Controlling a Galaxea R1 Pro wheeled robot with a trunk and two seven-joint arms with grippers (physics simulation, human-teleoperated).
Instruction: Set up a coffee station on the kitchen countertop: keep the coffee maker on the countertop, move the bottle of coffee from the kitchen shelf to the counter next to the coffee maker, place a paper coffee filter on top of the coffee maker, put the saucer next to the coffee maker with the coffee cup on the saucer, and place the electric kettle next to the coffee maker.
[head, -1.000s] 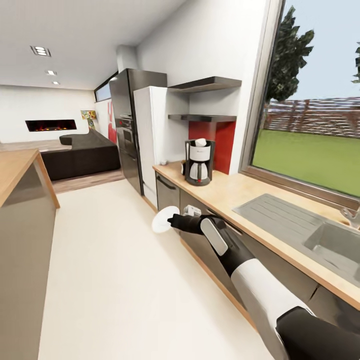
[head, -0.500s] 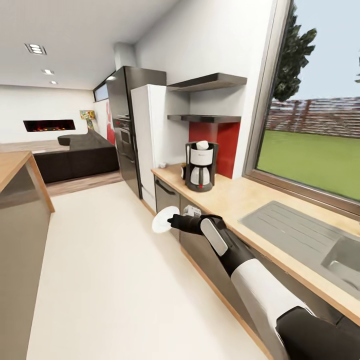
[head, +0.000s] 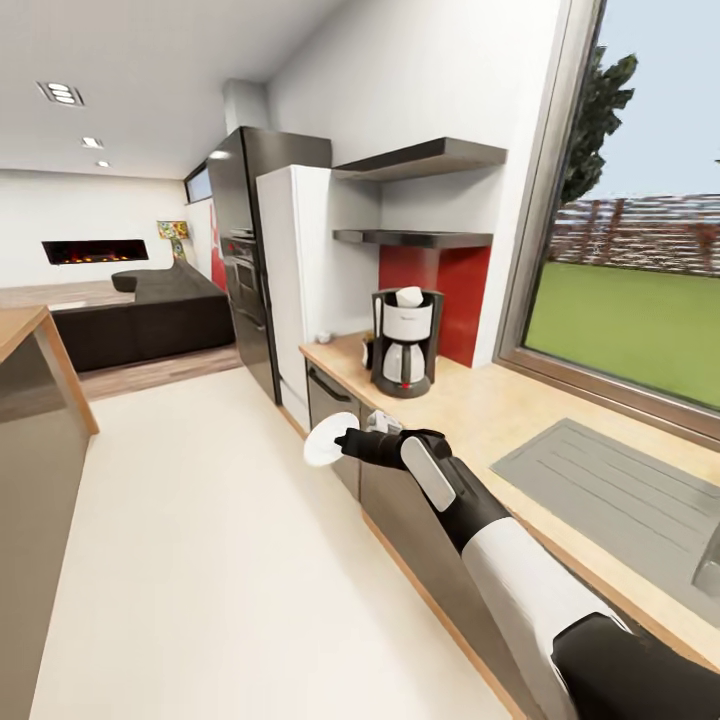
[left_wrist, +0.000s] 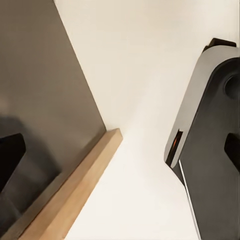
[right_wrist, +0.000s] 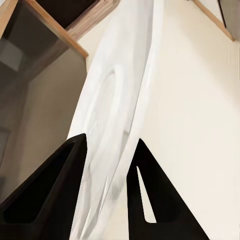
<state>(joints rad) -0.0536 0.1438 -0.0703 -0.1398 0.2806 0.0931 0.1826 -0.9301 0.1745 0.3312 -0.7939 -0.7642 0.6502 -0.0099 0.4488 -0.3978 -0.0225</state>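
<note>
My right gripper (head: 345, 443) is shut on the white saucer (head: 325, 440), held on edge over the floor in front of the dark drawer fronts. In the right wrist view the saucer (right_wrist: 120, 115) sits between the two black fingers (right_wrist: 55, 185) of the gripper (right_wrist: 111, 140). The coffee maker (head: 405, 342) stands on the tan countertop (head: 480, 410) by the red wall panel, with the white paper filter (head: 408, 296) on top. A small white item (head: 322, 336), too small to name, sits at the counter's far end. My left gripper (left_wrist: 120, 155) is open, down by the floor.
A grey sink drainer (head: 620, 490) is set into the counter at the right under the window. A white fridge (head: 295, 290) and black oven tower (head: 245, 270) close the counter's far end. The island cabinet (head: 30, 440) stands left, with pale floor (head: 200, 540) between.
The whole view has shifted as the robot rolls along the counter; the coffee maker looks nearer. The right gripper keeps the saucer in the same hold.
</note>
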